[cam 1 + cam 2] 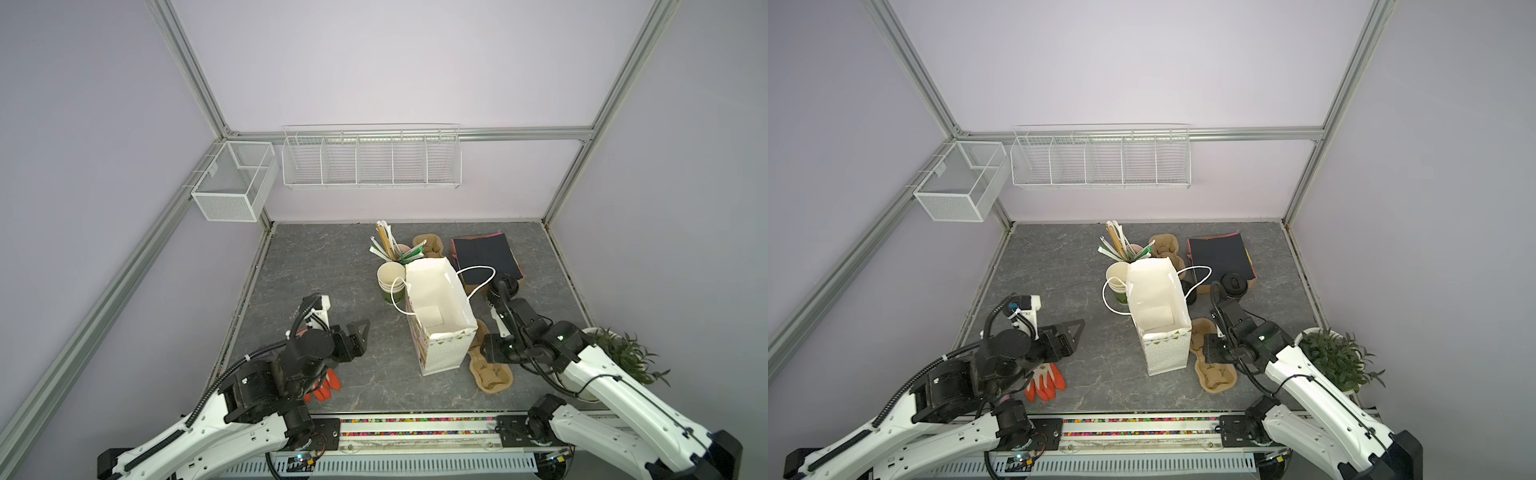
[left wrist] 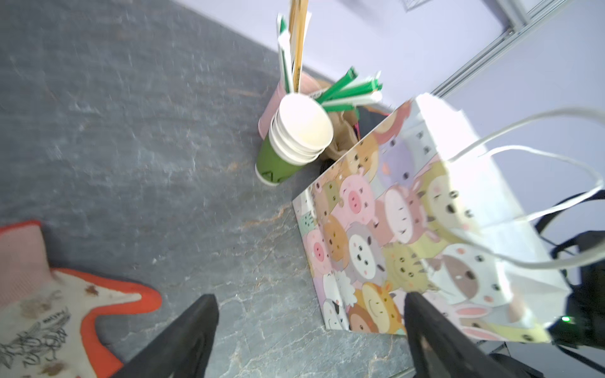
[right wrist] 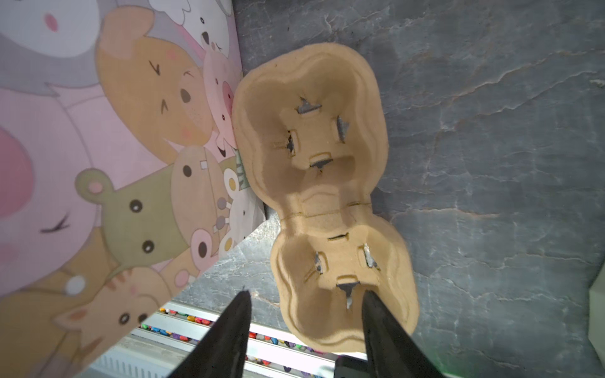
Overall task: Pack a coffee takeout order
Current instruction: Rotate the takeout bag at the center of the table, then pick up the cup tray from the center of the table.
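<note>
The brown two-cup carrier (image 3: 327,196) lies flat on the table, its long side against the cartoon-printed paper bag (image 1: 436,307). Both cup wells are empty. My right gripper (image 3: 306,314) hovers open over the carrier's near end, one finger above its rim and the other off to the side, gripping nothing. A black paper cup (image 1: 1233,284) with a lid stands behind that arm. The black paper sheet (image 1: 486,253) lies at the back right. My left gripper (image 2: 309,314) is open and empty above bare table left of the bag.
Stacked cream cups (image 1: 390,282) with a green bottom cup and a pink cup of wrapped straws (image 1: 390,249) stand behind the bag's left side. More carriers (image 1: 428,245) sit at the back. An orange-and-white glove (image 1: 328,386) lies under the left arm; a potted plant (image 1: 623,353) stands at the right.
</note>
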